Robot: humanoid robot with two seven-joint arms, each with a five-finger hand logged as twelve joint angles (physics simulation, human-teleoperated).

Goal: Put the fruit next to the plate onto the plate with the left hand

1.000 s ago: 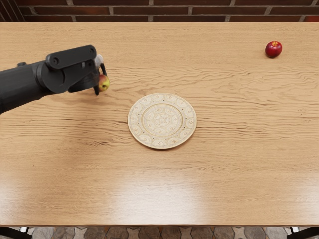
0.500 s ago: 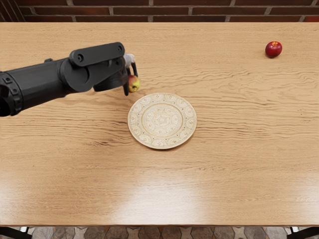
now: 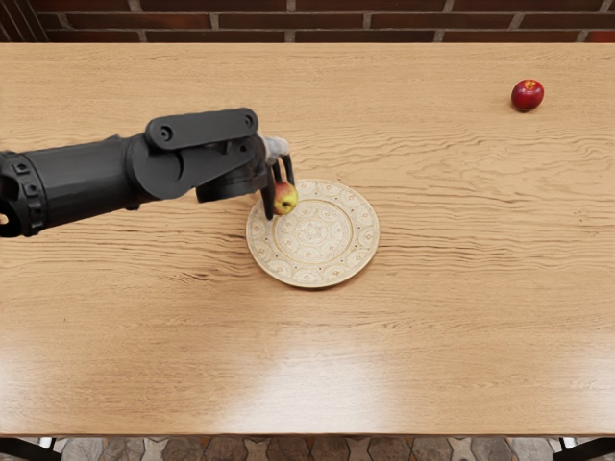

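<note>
Observed from the table side: the left arm (image 3: 86, 182) is reaching in from the left edge and lying across the wooden table (image 3: 432, 317) at a slight slant. It is dark, with a ribbed collar showing near the edge of the view.

The left hand (image 3: 252, 171) is hanging at the upper-left edge of the plate (image 3: 332, 245). Its fingers (image 3: 267, 200) are pointing downward and closing narrowly around the fruit (image 3: 285, 200), a small yellow-and-red apple. Dark fingers are showing on its left side and above it, and its right face is showing bare.

The fruit is sitting in that grasp, over the upper-left part of the plate and just inside the rim. Whether it is touching the plate's surface or hanging clear of it cannot be told from this angle.

The plate is lying flat near the middle of the table. It is round and cream-coloured, with a patterned face. Apart from the spot under the fruit and fingers, its face is showing uncovered.

A second fruit, a red apple (image 3: 527, 94), is resting on the table near the far right corner. It is well apart from the plate and from the hand.

A brick wall (image 3: 384, 19) is running along the far edge of the table.
</note>
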